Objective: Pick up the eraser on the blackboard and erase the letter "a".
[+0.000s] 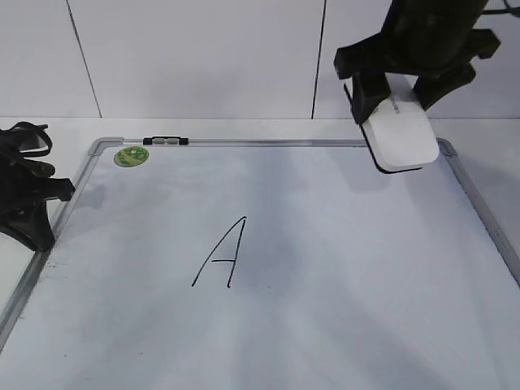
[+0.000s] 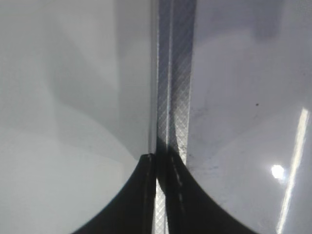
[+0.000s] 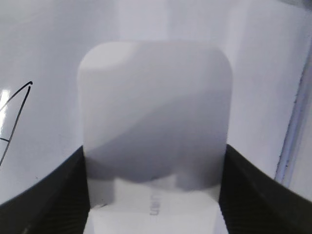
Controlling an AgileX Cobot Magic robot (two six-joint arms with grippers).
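step: eraser (image 1: 398, 130) carried | my right gripper (image 1: 390, 88) clamps it above blackboard (image 1: 341, 268) far-right corner | only capital "A" (image 1: 221, 253) visible, "a" unseen | left gripper (image 2: 157, 195) pinched together at frame | next: likely set eraser down

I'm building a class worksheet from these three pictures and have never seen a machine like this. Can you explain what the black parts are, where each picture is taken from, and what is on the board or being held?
It is a robot with two arms, each ending in a gripper. The wide picture looks down at the blackboard, really a white board in a silver frame. Each of the other two comes from a camera on one wrist. The right gripper holds the eraser, a white block, lifted over the board's far right corner. The left gripper rests shut at the board's left edge, holding nothing. A capital "A" is written mid-board. No small "a" is visible.
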